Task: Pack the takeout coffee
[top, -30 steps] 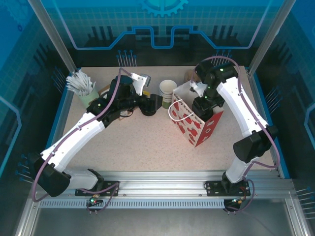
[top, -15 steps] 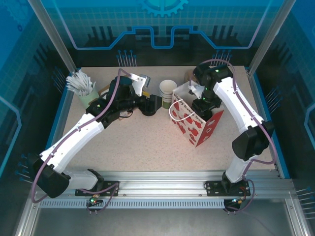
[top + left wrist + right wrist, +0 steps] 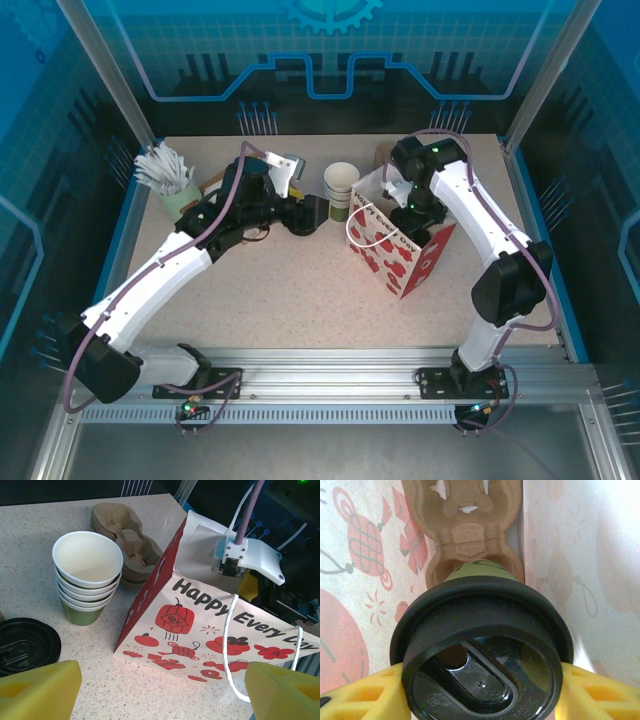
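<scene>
The left gripper (image 3: 165, 692) is hovering with its jaws spread wide and nothing between them. The loose black lids (image 3: 25, 645) are lying just ahead of its left finger, with the stack of lidless cups (image 3: 87, 577) standing a little farther out. The printed paper bag (image 3: 210, 625) is standing ahead of its right finger. The right gripper (image 3: 480, 692) is reaching down into that bag and clamping the takeout coffee (image 3: 480, 645), one yellow finger on each side of the lid's raised top, just above its rim. The cup is hanging upright between the jaws, its base close over a well of the cardboard carrier (image 3: 462, 535) lying on the bag's floor; whether it is touching I cannot tell. The cup is probably light but top-heavy if filled, its paper wall soft enough to buckle, and the lid could pop off under a hard squeeze. Holding it high on the wall, where the rolled rim is stiffening it, would be soundest.
</scene>
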Tool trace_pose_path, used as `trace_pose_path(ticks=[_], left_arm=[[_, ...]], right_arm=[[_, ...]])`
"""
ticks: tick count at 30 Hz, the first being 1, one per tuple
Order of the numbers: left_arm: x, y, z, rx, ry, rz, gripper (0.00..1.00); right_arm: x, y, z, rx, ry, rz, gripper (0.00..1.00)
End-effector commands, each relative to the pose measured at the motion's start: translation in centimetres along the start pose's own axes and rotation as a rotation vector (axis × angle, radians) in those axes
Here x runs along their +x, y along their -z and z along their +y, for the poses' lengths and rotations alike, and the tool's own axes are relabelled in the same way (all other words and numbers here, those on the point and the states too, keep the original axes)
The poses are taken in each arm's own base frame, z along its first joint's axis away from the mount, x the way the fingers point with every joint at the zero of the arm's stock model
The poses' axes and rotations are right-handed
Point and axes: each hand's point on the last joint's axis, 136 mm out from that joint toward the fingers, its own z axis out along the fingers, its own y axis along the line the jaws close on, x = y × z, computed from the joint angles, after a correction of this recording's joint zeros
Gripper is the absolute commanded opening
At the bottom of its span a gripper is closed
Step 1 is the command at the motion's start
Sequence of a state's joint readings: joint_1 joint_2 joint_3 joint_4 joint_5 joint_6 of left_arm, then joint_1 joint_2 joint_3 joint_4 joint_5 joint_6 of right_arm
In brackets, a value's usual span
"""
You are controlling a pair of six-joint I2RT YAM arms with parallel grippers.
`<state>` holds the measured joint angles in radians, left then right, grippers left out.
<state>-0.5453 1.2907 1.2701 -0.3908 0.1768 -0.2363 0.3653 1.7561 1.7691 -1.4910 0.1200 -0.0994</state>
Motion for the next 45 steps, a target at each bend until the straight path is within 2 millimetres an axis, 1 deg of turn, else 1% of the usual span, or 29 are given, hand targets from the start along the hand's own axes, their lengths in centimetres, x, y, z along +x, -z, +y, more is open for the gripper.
trace_pose_path(ticks=[1, 5, 9, 14, 19, 23, 25, 28, 32, 37, 45], left_arm=[[0.0, -0.1, -0.9, 0.038, -0.012, 0.021, 0.87], [-0.7, -1.4, -1.2, 0.057, -0.022, 0.044, 0.86], [-1.7, -3.5, -1.3, 0.062, -0.042, 0.066, 0.82], [-2.7, -6.5, -1.3, 0.059, -0.098, 0.104, 0.73], [-2.9, -10.0, -1.2, 0.059, -0.15, 0.177, 0.64], [-3.4, -12.0, -1.0, 0.056, -0.171, 0.207, 0.58], [-3.8, -12.7, -1.4, 0.071, -0.182, 0.217, 0.53], [-3.6, -13.6, -1.7, 0.093, -0.197, 0.241, 0.47], [-3.2, -14.2, -1.5, 0.094, -0.216, 0.269, 0.39], [-3.1, -14.5, -1.5, 0.101, -0.244, 0.283, 0.28], [-2.6, -14.6, -1.2, 0.101, -0.289, 0.318, 0.15]], right_arm=[[0.3, 0.5, -0.2, -0.01, 0.014, -0.03, 0.39], [0.4, 0.7, -0.3, -0.005, 0.013, -0.041, 0.38], [0.5, 1.0, -0.4, 0.002, 0.012, -0.052, 0.38], [0.5, 1.2, -0.5, 0.01, 0.012, -0.058, 0.38], [0.4, 1.3, -0.4, 0.007, 0.011, -0.066, 0.38], [0.4, 1.4, -0.4, 0.006, 0.011, -0.069, 0.37], [0.3, 1.4, -0.4, 0.007, 0.011, -0.07, 0.37], [0.4, 1.4, -0.4, 0.006, 0.01, -0.068, 0.37], [0.4, 1.4, -0.4, 0.007, 0.011, -0.071, 0.37], [0.5, 1.5, -0.5, 0.009, 0.014, -0.069, 0.37], [0.6, 1.6, -0.3, 0.001, 0.021, -0.07, 0.36]])
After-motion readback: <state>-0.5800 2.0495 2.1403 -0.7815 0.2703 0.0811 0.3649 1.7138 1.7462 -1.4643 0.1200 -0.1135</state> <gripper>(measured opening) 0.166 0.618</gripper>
